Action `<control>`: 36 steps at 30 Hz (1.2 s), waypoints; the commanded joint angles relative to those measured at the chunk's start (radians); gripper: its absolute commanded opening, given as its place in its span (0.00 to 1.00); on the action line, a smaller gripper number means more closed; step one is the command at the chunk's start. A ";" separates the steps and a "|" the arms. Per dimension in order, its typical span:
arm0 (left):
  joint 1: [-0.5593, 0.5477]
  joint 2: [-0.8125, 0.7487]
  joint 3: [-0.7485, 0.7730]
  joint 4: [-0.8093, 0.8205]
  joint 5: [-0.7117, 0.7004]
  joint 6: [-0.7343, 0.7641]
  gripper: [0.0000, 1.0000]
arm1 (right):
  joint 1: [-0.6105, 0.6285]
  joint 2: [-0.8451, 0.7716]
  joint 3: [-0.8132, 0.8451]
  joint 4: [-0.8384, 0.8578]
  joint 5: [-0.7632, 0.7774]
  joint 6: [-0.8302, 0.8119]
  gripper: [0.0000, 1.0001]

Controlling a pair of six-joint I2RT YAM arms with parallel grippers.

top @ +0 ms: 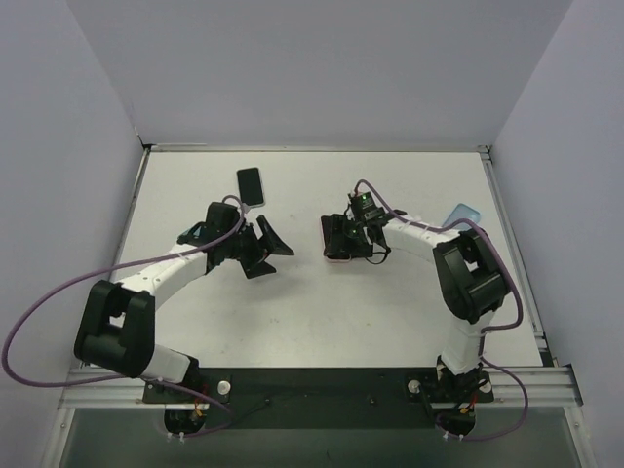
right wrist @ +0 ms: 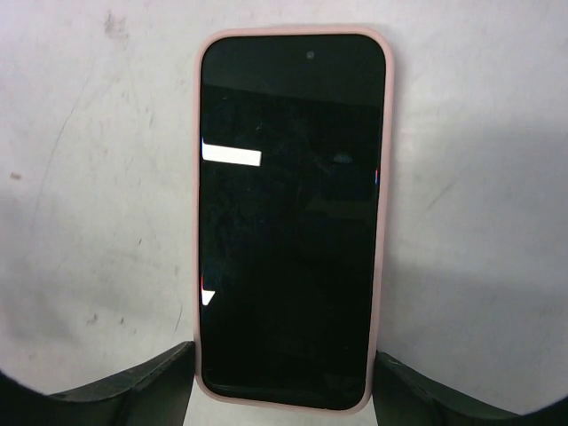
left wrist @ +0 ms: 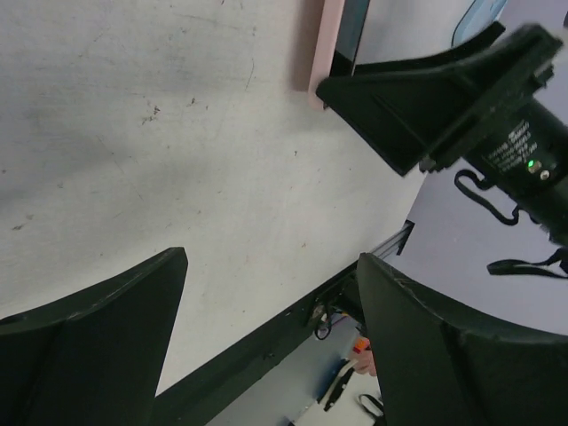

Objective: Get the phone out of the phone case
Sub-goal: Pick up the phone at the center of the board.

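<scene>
Two grippers, two phones: we are watching the right gripper (top: 337, 240) closing on the single pink phone case (left wrist: 327, 44), phone (right wrist: 288, 222) inside, mid-frame. The left gripper (left wrist: 271, 266) is hanging wide open, empty. A second phone (top: 251, 185) is lying upper left.

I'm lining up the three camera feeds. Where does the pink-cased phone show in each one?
Top external: pink-cased phone just right of centre, mostly hidden under the right gripper.
Left wrist: only a strip of its pink side and dark screen, at the top edge.
Right wrist: fills the centre, screen up.
Shared landmark: the right gripper's black fingers flanking it.
</scene>
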 commanded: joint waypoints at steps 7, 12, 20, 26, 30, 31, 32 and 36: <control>-0.072 0.238 -0.036 0.512 0.095 -0.223 0.88 | 0.042 -0.184 -0.240 0.117 -0.245 0.141 0.00; -0.100 0.400 0.039 0.570 0.121 -0.203 0.87 | 0.067 -0.207 -0.257 0.112 -0.264 0.147 0.00; -0.137 0.523 0.136 0.540 0.125 -0.173 0.74 | 0.079 -0.262 -0.292 0.094 -0.278 0.144 0.00; -0.155 0.574 0.182 0.509 0.107 -0.160 0.56 | 0.087 -0.294 -0.309 0.086 -0.285 0.140 0.00; -0.168 0.596 0.199 0.511 0.098 -0.169 0.46 | 0.091 -0.311 -0.303 0.043 -0.285 0.121 0.00; -0.171 0.599 0.205 0.509 0.096 -0.169 0.41 | 0.095 -0.314 -0.302 0.037 -0.284 0.117 0.00; -0.174 0.602 0.209 0.509 0.095 -0.173 0.33 | 0.096 -0.317 -0.300 0.034 -0.284 0.112 0.00; -0.180 0.611 0.226 0.523 0.113 -0.193 0.10 | 0.098 -0.331 -0.291 -0.004 -0.284 0.092 0.00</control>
